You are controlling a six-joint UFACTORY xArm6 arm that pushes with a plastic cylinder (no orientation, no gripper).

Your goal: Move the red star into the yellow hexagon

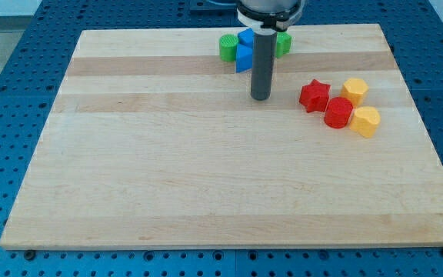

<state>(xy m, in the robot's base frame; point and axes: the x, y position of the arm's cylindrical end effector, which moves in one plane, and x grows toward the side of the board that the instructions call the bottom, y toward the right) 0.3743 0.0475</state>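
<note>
The red star [314, 95] lies on the wooden board [206, 169] at the view's upper right. The yellow hexagon [354, 90] lies just to its right, a small gap between them. A second red block [338, 112], rounded, sits below and between them, touching a second yellow block [365, 121]. My tip [261, 97] rests on the board to the left of the red star, about a block's width of bare wood apart from it.
At the view's top centre, behind the rod, stand two blue blocks [244, 51] flanked by a green block [228, 48] on the left and another green block [283, 43] on the right. A blue perforated table surrounds the board.
</note>
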